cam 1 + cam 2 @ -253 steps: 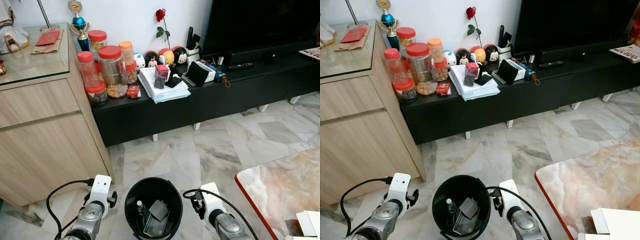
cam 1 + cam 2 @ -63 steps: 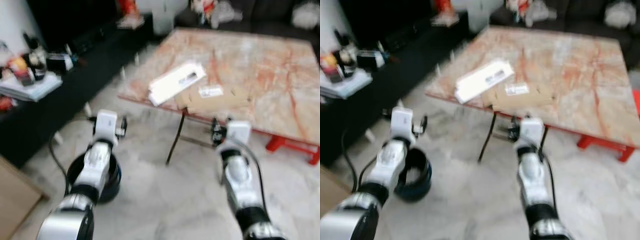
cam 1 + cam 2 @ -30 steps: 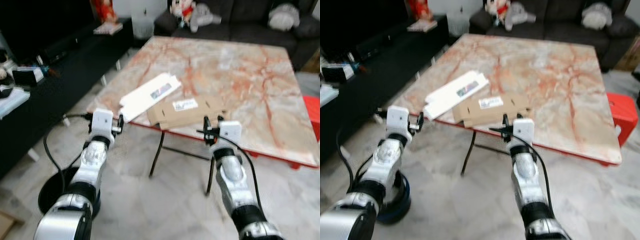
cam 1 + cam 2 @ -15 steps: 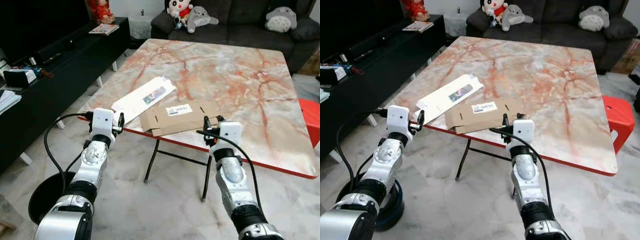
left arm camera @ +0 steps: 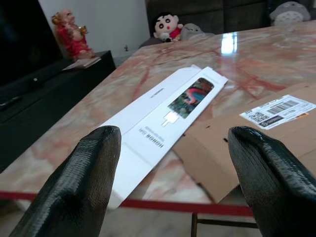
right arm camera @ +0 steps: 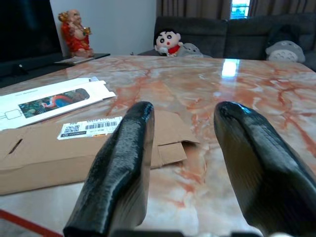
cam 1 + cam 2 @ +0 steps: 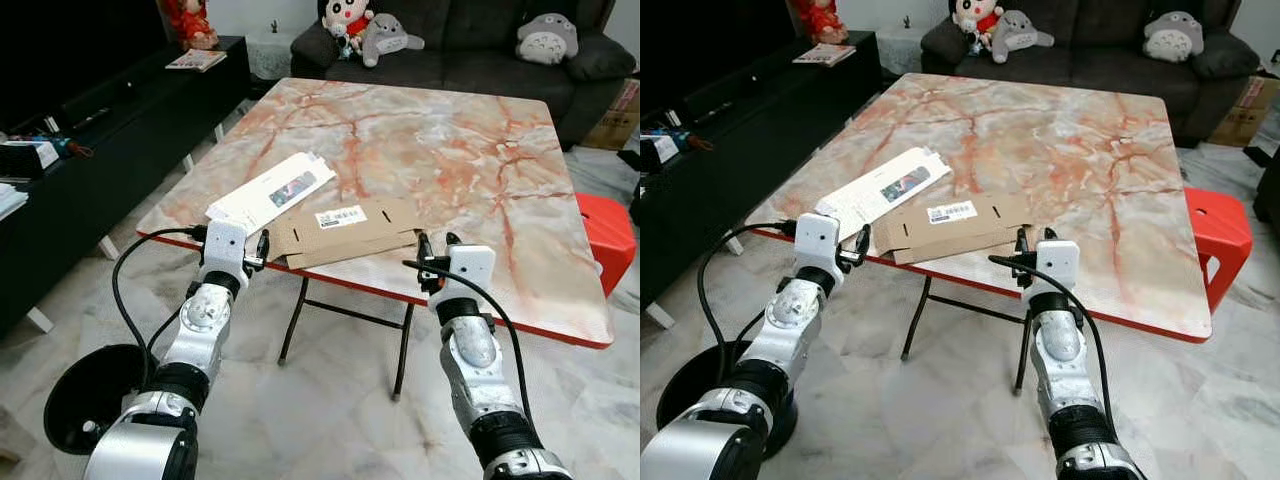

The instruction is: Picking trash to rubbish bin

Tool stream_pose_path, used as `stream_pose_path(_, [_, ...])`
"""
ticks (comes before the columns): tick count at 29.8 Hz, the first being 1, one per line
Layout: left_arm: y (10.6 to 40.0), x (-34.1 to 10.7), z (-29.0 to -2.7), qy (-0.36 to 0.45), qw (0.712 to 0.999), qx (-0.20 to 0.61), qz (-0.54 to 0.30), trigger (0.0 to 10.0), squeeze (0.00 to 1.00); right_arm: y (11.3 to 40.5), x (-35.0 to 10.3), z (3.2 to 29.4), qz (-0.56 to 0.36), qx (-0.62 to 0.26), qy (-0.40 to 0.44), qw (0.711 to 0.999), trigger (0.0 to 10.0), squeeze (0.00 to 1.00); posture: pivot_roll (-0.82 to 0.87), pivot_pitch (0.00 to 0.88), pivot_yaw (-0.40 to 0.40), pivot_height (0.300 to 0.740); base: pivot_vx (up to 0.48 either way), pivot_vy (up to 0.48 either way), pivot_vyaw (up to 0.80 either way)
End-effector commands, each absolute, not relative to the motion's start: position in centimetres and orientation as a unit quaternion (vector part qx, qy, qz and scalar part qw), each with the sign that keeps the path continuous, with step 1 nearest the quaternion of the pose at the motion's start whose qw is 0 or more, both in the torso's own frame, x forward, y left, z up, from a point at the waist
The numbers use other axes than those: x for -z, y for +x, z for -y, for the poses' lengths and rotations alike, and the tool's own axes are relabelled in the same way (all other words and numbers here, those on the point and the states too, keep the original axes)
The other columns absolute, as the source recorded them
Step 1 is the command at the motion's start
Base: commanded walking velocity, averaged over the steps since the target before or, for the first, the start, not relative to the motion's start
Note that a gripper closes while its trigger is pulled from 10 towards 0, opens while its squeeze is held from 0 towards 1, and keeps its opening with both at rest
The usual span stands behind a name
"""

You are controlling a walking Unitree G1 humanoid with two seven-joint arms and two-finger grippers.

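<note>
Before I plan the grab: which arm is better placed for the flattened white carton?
Left. The left gripper is open at the table edge beside the flattened white carton. The right gripper, also open, sits further along, past the flattened brown cardboard box.

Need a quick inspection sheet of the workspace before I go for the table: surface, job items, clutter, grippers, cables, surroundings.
Surface: marble table with red edge, folding legs.
Job's things: flattened white box and flattened cardboard box with a barcode label lie near the table's front edge, cardboard overlapping the white one; black bin on the floor at the robot's left.
Clutter: nothing seen elsewhere on the tabletop.
Grippers: left gripper open, facing the white box; right gripper open, facing the cardboard; both at the table edge, holding nothing.
Cables: black cable loops beside the left arm.
Surroundings: red stool, dark sofa with plush toys, black TV console.
</note>
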State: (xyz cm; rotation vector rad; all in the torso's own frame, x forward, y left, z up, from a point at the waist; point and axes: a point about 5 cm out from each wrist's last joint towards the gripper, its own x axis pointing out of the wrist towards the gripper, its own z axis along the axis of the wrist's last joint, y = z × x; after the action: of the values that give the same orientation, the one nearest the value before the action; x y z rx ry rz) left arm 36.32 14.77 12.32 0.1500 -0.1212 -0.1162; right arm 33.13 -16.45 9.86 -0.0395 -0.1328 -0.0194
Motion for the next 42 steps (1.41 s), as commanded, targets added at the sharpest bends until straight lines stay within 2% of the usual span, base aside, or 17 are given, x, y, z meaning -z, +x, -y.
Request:
stream_pose_path(1, [36.44, -12.44, -15.25, 0.071, 0.995, 0.051, 0.057, 10.0, 0.0, 33.48, -10.22, 16.46, 0.066, 0.016, -0.016, 0.998, 10.0, 0.0, 0.17, 0.026, 0.03, 0.74, 0.0, 0.442, -0.8])
stream_pose_path(17, [36.35, -12.28, -15.27, 0.07, 0.995, 0.051, 0.054, 10.0, 0.0, 33.41, -10.1, 16.29, 0.063, 0.011, -0.014, 0.998, 10.0, 0.0, 0.17, 0.014, 0.026, 0.74, 0.0, 0.461, -0.05])
stream_pose_path(21, [36.37, -12.38, -15.19, 0.071, 0.995, 0.053, 0.056, 10.0, 0.0, 33.4, -10.12, 16.26, 0.066, 0.012, -0.011, 0.998, 10.0, 0.0, 0.17, 0.013, 0.027, 0.74, 0.0, 0.48, -0.8])
stream_pose_path(26, [36.43, -12.57, -15.18, 0.071, 0.994, 0.053, 0.06, 10.0, 0.0, 33.39, -10.15, 16.11, 0.068, 0.011, -0.014, 0.998, 10.0, 0.0, 0.17, 0.018, 0.028, 0.74, 0.0, 0.398, 0.0])
stream_pose_path(42, [36.58, -13.05, -14.85, 0.071, 0.993, 0.059, 0.067, 10.0, 0.0, 33.38, -10.24, 16.18, 0.07, 0.015, -0.01, 0.997, 10.0, 0.0, 0.17, 0.03, 0.031, 0.74, 0.015, 0.0, 0.0])
